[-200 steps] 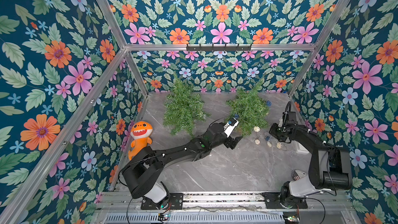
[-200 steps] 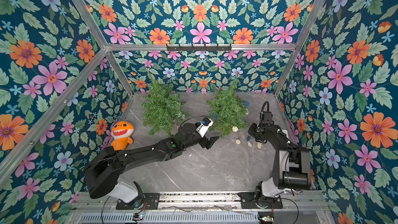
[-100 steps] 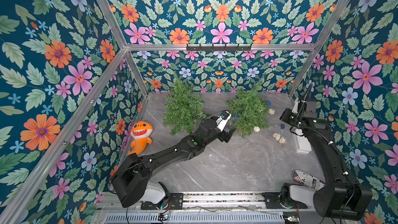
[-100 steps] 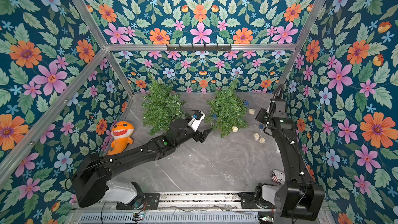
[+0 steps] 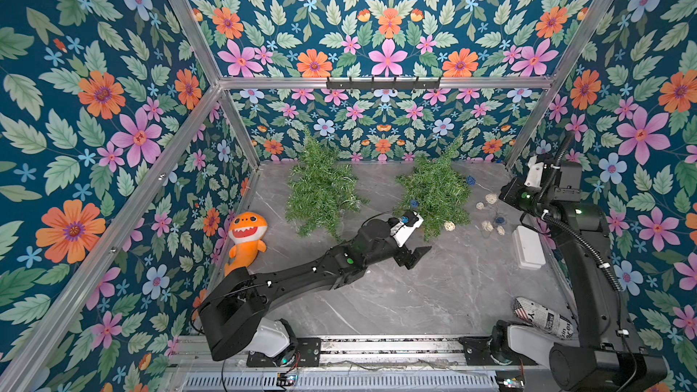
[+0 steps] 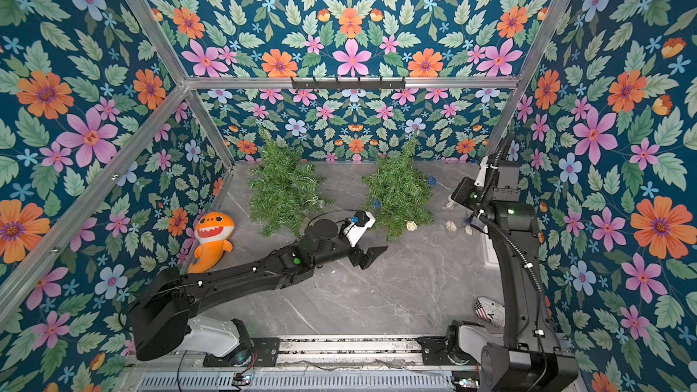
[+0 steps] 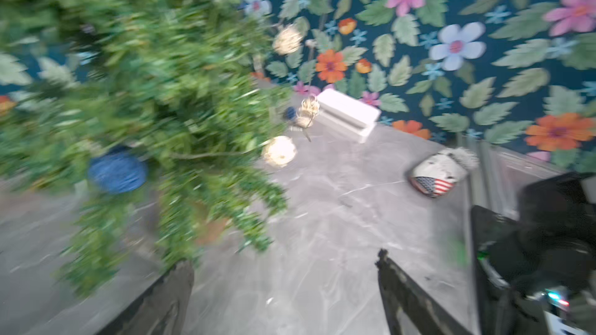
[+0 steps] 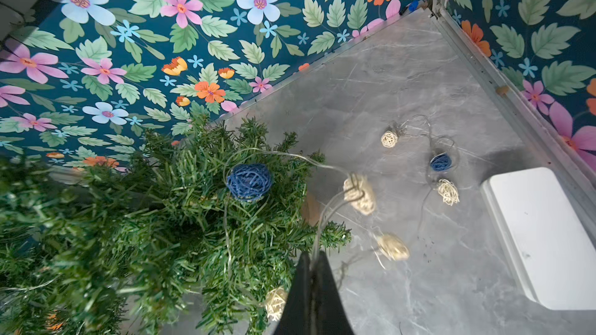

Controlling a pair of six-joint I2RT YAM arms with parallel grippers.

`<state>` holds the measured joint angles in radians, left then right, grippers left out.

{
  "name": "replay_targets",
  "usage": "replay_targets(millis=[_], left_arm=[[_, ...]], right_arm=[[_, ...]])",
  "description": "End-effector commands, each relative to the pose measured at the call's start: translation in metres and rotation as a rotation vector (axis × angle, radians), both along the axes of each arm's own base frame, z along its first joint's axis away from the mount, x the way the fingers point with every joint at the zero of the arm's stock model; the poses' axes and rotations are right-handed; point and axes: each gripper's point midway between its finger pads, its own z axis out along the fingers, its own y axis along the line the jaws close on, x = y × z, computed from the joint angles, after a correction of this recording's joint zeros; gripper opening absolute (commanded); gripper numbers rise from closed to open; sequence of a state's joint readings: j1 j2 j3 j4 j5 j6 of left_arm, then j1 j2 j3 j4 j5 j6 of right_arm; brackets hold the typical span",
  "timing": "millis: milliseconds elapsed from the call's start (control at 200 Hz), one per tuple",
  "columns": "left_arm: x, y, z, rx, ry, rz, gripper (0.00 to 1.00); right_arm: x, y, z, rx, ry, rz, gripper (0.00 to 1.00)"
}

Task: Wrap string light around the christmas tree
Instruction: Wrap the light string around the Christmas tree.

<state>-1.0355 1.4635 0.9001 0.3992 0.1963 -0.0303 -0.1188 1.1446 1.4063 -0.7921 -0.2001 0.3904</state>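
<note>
One hard tug by the right gripper (image 8: 314,254), pinching the string light (image 8: 359,194), could tip the christmas tree (image 8: 193,220) by the back edge of the table (image 8: 403,69); the left gripper (image 7: 283,262) is open.

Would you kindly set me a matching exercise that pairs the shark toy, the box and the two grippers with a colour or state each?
Column one:
1. shark toy
2. box
3. left gripper
4. right gripper

Column two:
A. shut on the string light
B. white
C. open, holding nothing
D. orange

Pairs: 1-D, 2-B, 3-C, 4-A.
</note>
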Motion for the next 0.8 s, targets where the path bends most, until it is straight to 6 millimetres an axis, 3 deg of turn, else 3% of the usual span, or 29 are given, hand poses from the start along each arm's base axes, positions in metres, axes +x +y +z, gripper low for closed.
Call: replay_targets(millis=[0, 110, 245, 345, 470, 610, 685, 705, 795], left_arm=[[-0.024, -0.031, 0.015, -0.060, -0.038, -0.118, 0.90], [-0.026, -0.053, 0.018, -0.033, -0.083, -0.121, 0.88], [0.001, -0.036, 0.038, 0.005, -0.122, -0.010, 0.88], [0.028, -0.005, 0.044, 0.018, -0.059, 0.032, 0.86], [0.071, 0.038, 0.056, 0.048, -0.005, 0.125, 0.85], [0.121, 0.052, 0.084, 0.124, -0.081, 0.275, 0.84], [0.151, 0.054, 0.097, 0.143, -0.109, 0.357, 0.84], [0.159, 0.055, 0.099, 0.138, -0.108, 0.379, 0.84], [0.194, 0.067, 0.114, 0.089, -0.085, 0.505, 0.85]], right_arm=[[-0.017, 0.013, 0.020, 0.045, -0.029, 0.046, 0.00], [-0.022, 0.015, 0.034, 0.031, -0.059, 0.060, 0.00], [-0.002, 0.009, 0.040, 0.007, -0.063, 0.050, 0.00], [0.032, 0.000, 0.059, -0.017, -0.117, 0.028, 0.00], [0.079, -0.023, 0.063, -0.083, -0.114, -0.052, 0.00], [0.125, -0.036, 0.090, -0.112, -0.248, -0.114, 0.00], [0.153, -0.031, 0.102, -0.093, -0.290, -0.103, 0.00], [0.167, -0.029, 0.094, -0.085, -0.277, -0.092, 0.00], [0.197, -0.005, 0.103, -0.037, -0.324, -0.051, 0.00]])
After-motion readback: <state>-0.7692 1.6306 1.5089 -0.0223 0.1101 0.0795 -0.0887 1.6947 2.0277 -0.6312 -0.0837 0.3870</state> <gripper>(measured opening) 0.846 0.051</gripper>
